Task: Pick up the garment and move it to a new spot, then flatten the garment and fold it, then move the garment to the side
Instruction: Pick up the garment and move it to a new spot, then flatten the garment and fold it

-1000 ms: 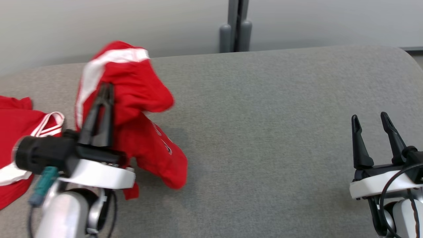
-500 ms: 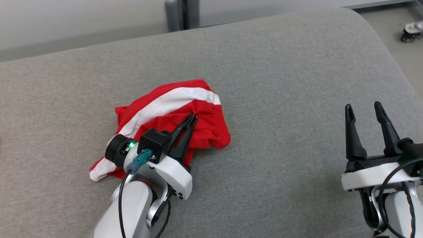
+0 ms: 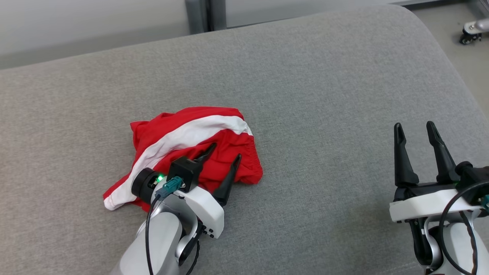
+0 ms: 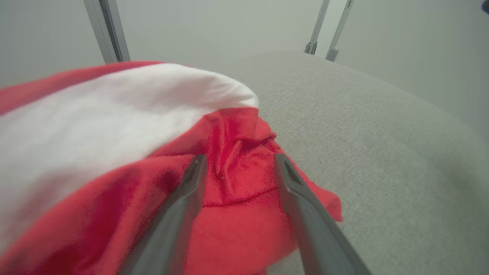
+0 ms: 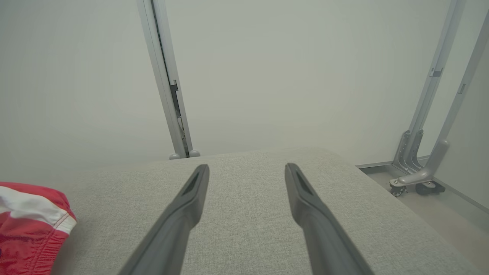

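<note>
**Red garment heaped under the left gripper, right arm well off**

At the left of the head view the red garment (image 3: 172, 119) lies crumpled on the grey cushion (image 3: 324, 95). Its white stripe (image 3: 183, 135) runs from a tail at the lower left up to a rounded corner at the upper right, and that diagonal is its long axis. The left gripper (image 3: 226, 150) sits over the heap's near right part, fingers spread, with a ridge of red cloth between them and nothing pinched (whether the tips touch the fabric cannot be told). Most of the garment lies ahead of this gripper and to its left, so the left arm is by far the nearer. Rightward comes a broad stretch of cushion, then the right gripper (image 3: 414, 124), fingers likewise spread and empty, well apart from the cloth, which lies to its left. The garment seems set at its new spot, with flattening next; that would probably call for a grip at each end of the stripe, the right arm reaching across
</note>
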Controlling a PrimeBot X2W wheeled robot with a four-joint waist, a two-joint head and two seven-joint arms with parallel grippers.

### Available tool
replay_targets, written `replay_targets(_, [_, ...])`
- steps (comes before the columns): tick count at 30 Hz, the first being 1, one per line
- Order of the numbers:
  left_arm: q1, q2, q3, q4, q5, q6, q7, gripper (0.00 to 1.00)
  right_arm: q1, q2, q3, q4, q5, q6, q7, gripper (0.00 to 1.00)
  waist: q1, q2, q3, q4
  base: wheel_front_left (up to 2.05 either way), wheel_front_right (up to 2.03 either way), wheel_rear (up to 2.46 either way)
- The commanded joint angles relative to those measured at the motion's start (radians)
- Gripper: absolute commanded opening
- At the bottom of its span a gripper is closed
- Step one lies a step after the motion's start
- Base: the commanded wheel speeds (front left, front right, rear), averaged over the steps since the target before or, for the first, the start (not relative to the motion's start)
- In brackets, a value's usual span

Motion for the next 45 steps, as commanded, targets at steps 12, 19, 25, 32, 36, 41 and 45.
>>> replay_targets(12, [0.129,0.073,0.109,-0.167,-0.098,0.066,-0.064,1.00,0.051,-0.005,-0.004,0.069,0.019,0.001,-0.005,1.00,0.0000,0.0000,-0.103,0.141,0.00,0.00,0.00])
replay_targets(19, [0.244,0.144,0.250,-0.279,-0.172,0.154,-0.069,1.00,0.075,-0.016,-0.006,0.094,0.023,0.001,-0.005,1.00,0.0000,0.0000,-0.149,0.207,0.00,0.00,0.00])
replay_targets(25, [0.322,0.184,0.328,-0.334,-0.219,0.197,-0.060,1.00,0.093,-0.026,-0.008,0.110,0.023,0.001,-0.005,1.00,0.0000,0.0000,-0.183,0.249,0.00,0.00,0.00])
replay_targets(32, [0.377,0.211,0.339,-0.372,-0.229,0.201,-0.043,1.00,0.108,-0.034,0.007,0.125,0.031,0.001,-0.005,1.00,0.0000,0.0000,-0.209,0.261,0.00,0.00,0.00])
replay_targets(36, [0.392,0.215,0.327,-0.387,-0.216,0.202,-0.044,1.00,0.120,-0.037,0.012,0.129,0.033,0.001,-0.002,1.00,0.0000,0.0000,-0.216,0.260,0.00,0.00,0.00])
replay_targets(41, [0.415,0.228,0.307,-0.404,-0.201,0.210,-0.025,1.00,0.135,-0.039,0.015,0.132,0.038,0.001,0.001,1.00,0.0000,0.0000,-0.230,0.249,0.00,0.00,0.00])
replay_targets(45, [0.434,0.233,0.299,-0.418,-0.194,0.222,-0.014,1.00,0.153,-0.039,0.019,0.134,0.041,0.001,0.005,1.00,0.0000,0.0000,-0.245,0.240,0.00,0.00,0.00])
